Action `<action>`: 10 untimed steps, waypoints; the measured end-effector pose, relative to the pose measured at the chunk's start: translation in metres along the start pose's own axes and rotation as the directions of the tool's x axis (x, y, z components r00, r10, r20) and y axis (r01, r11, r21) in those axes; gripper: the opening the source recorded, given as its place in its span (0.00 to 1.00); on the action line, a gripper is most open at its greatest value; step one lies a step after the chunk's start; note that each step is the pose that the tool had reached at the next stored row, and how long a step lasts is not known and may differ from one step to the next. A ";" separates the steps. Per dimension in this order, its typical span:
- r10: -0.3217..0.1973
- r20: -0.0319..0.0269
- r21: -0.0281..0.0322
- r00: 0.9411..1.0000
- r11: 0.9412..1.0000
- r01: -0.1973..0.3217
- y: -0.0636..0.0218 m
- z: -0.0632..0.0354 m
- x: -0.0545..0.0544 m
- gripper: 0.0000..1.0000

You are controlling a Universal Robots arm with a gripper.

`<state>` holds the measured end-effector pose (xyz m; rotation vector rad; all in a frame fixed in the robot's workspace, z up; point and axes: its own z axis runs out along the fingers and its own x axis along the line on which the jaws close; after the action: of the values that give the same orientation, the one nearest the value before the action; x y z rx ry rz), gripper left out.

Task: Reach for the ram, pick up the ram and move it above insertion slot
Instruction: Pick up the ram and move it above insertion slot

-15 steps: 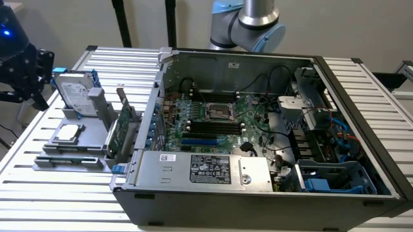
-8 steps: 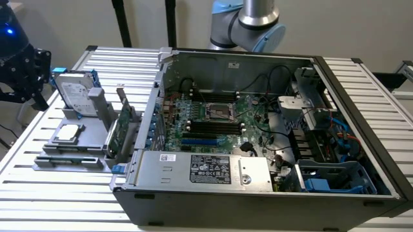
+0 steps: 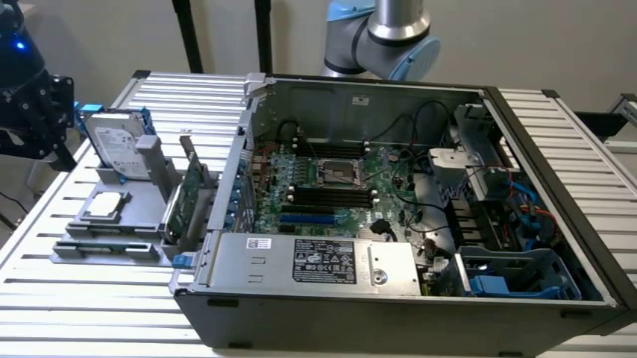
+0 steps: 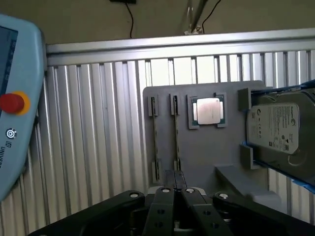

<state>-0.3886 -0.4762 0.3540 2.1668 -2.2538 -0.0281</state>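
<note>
**Arm.** In the exterior view one grey-and-blue joint of the arm (image 3: pixel 383 33) stands behind the far wall of the open computer case (image 3: pixel 398 298). In the wrist view the gripper (image 4: pixel 174 173) hangs well above the grey holder (image 4: pixel 206 152), looking almost straight down on it. Its dark fingers (image 4: pixel 165 206) are drawn together tip to tip, with nothing between them.

**Ram.** The ram (image 4: pixel 175 132) sits on edge in a slot of the holder, at the end farthest from the hard drive (image 4: pixel 275 128). It is seen edge-on as a thin strip, so its face cannot be read. Its long axis runs parallel to the worktop (image 4: pixel 98 137) slats. One end points at the worktop's edge rail and the other at the fingertips, which line up with it. A second strip (image 4: pixel 154 135) lies parallel just beside it, nearer the holder's outer edge. A processor chip (image 4: pixel 208 110) lies flat between the ram and the hard drive.

**Room.** Bare slats separate the holder from the edge rail. A wider bare band separates it from the pale blue pendant (image 4: pixel 15 98). In the exterior view an upright expansion card (image 3: pixel 189 194) stands at the holder's edge next to the case.
</note>
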 end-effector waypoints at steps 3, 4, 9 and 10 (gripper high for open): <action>-0.045 -0.001 0.010 0.999 0.999 0.045 0.0000 0.0006 0.000 0.11; -0.053 -0.001 0.013 0.999 0.999 0.053 0.0002 0.0009 0.000 0.11; -0.067 0.001 0.019 0.998 0.998 0.067 0.0005 0.0024 0.000 0.11; -0.068 0.001 0.019 0.998 0.998 0.067 0.0006 0.0029 0.001 0.12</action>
<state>-0.3894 -0.4767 0.3511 2.2523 -2.1898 -0.0096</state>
